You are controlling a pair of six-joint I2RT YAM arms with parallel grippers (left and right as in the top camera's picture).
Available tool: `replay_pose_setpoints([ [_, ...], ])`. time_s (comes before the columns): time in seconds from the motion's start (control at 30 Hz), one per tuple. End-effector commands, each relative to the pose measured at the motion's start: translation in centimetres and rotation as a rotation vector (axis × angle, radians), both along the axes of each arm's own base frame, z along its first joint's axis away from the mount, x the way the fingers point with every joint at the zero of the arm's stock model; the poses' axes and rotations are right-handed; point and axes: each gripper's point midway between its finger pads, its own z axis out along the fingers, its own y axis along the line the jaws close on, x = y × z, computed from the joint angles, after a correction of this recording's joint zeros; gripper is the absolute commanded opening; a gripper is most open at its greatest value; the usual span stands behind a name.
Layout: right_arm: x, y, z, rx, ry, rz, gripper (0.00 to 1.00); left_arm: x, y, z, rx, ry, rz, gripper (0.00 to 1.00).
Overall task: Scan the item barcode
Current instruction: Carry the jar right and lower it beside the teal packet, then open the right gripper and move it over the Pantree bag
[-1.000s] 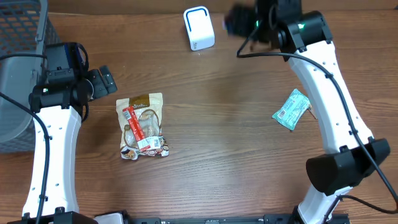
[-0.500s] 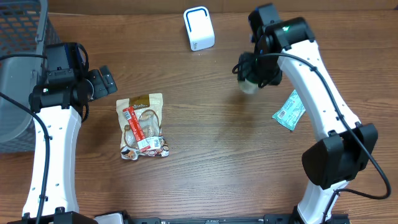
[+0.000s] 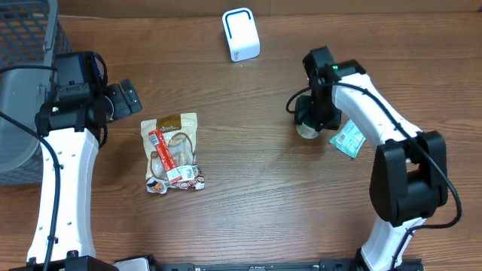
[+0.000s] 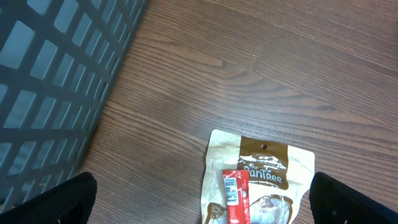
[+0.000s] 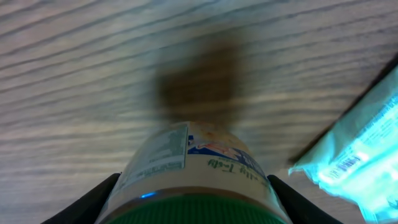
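A grey basket (image 3: pixel 21 53) sits at the bench's (image 3: pixel 248 188) far left corner. Beside it the left fingers (image 4: pixel 62 199) are spread wide and empty, near a snack pouch (image 3: pixel 173 153) lying flat left of centre. A white scanner (image 3: pixel 240 34) stands by the far edge. Right of centre, the right fingers (image 5: pixel 93 202) pinch a green-lidded jar (image 5: pixel 193 165) low at the bench, with a teal packet (image 3: pixel 349 138) just beside it.

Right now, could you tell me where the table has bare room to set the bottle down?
Widest bare wood lies mid-table, between the snack pouch and the right claw holding the green-lidded bottle. Crowded beside the teal packet right next to it, and by the mesh basket at the left.
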Motion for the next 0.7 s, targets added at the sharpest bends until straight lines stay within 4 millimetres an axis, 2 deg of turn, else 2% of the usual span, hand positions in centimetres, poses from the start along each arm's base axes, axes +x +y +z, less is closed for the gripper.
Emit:
replay_pose_setpoints([
  [0.0,-0.6,-1.6,-1.9,-0.018,0.016,-0.032,0.04,0.2,0.2,0.8,0.016,-0.017,-0.007,1.0],
  [0.07,-1.1,-2.3,-3.0,-0.021,0.028,-0.047,0.08,0.2,0.2,0.8,0.016,-0.017,-0.007,1.0],
  [0.1,-1.4,-2.6,-3.4,-0.023,0.035,-0.053,0.17,0.2,0.2,0.8,0.016,-0.017,-0.007,1.0],
  [0.2,-2.5,-4.0,-4.1,-0.058,0.071,-0.073,0.21,0.2,0.2,0.8,0.016,-0.017,-0.007,1.0],
  [0.37,-3.1,-6.4,-3.9,-0.152,0.093,-0.095,0.25,0.2,0.2,0.8,0.016,-0.017,-0.007,1.0],
  [0.47,-3.2,-6.8,-3.9,-0.156,0.099,-0.105,0.43,0.2,0.2,0.8,0.016,-0.017,-0.007,1.0],
  [0.53,-3.1,-6.8,-3.9,-0.155,0.093,-0.104,0.69,0.2,0.2,0.8,0.016,-0.017,-0.007,1.0],
  [0.57,-2.9,-6.8,-3.8,-0.154,0.085,-0.104,0.77,0.2,0.2,0.8,0.016,-0.017,-0.007,1.0],
  [0.67,-2.4,-6.7,-3.2,-0.151,0.073,-0.105,0.82,0.2,0.2,0.8,0.016,-0.017,-0.007,1.0],
])
